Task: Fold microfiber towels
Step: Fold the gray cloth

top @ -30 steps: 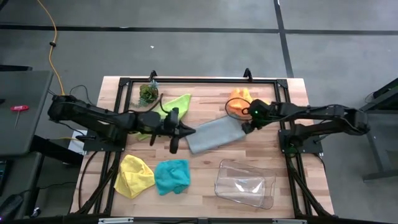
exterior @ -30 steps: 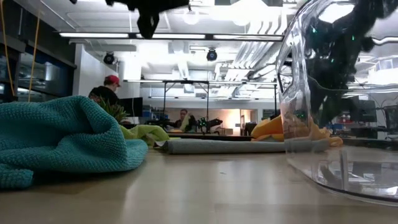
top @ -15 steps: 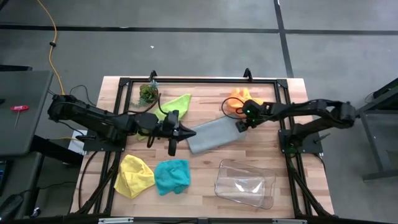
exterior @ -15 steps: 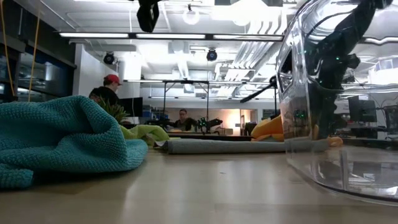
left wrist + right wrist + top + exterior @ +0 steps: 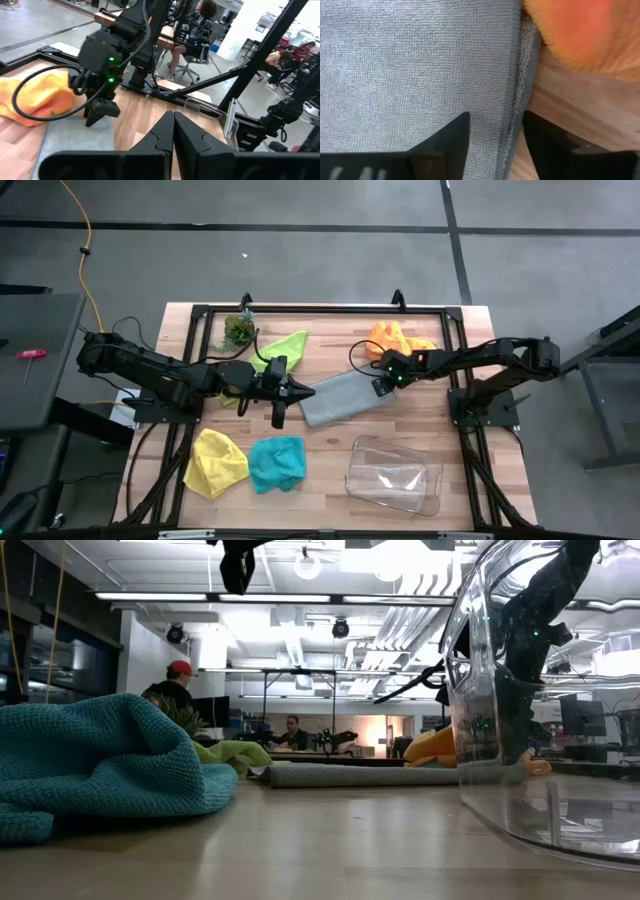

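A grey microfiber towel [image 5: 343, 396] lies folded flat at the table's middle. My right gripper [image 5: 380, 388] points down at its right edge, open, with its fingers astride that edge [image 5: 512, 115]. My left gripper [image 5: 305, 392] hovers shut and level, well above the towel's left end, touching nothing. The orange towel [image 5: 396, 338] lies bunched just beyond the grey one's right end. Behind the left arm lies the lime green towel [image 5: 282, 348]. The yellow towel [image 5: 215, 462] and the teal towel [image 5: 277, 464] lie crumpled near the front. My right gripper comes down on the grey towel's right edge [image 5: 514, 90] from above, slanting. One finger [image 5: 451, 135] stands over the towel's top, the other [image 5: 547, 140] over the bare wood beyond the edge. Two layers show at that edge. Whether the fingers touch the cloth, I cannot tell.
A clear plastic tray [image 5: 393, 475] stands at the front right and fills the right of the low view. A small leafy clump [image 5: 238, 330] sits at the far left. A black frame [image 5: 330, 308] runs round the tabletop. People sit in the room behind.
My right gripper has moved down and toward the table's left, from beside the orange towel to the grey towel's right edge, tipping more steeply downward. The towels have stayed where they were.
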{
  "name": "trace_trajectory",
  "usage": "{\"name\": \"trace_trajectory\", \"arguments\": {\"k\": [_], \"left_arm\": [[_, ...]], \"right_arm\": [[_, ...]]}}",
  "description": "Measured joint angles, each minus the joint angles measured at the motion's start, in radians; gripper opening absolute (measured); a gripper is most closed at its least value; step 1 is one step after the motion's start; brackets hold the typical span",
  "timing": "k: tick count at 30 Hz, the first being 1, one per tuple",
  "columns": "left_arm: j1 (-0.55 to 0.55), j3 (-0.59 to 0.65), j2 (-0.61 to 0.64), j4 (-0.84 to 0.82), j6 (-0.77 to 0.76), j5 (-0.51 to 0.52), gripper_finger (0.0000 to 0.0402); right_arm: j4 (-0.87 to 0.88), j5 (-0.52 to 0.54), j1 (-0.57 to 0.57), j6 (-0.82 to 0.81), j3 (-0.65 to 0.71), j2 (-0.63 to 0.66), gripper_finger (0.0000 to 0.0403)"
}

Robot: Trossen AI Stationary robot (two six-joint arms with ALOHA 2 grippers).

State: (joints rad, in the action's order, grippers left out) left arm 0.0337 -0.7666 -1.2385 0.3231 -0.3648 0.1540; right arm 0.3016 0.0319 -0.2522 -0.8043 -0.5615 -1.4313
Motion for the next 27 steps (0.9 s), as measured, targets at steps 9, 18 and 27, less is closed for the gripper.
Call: {"name": "trace_trajectory", "arguments": {"k": [9,18,27], "left_arm": [[-0.021,0.000,0.000,-0.020,0.003,-0.022,0.0000],[-0.021,0.000,0.010,-0.023,0.023,-0.047,0.0000],[-0.021,0.000,0.019,-0.021,0.046,-0.050,0.0000]], "right_arm": [[0.001,0.038,0.058,-0.051,-0.003,-0.036,0.0122],[0.145,-0.009,0.058,-0.074,0.003,0.050,0.0011],[0.499,0.027,0.057,-0.118,0.032,0.374,0.0001]]}}
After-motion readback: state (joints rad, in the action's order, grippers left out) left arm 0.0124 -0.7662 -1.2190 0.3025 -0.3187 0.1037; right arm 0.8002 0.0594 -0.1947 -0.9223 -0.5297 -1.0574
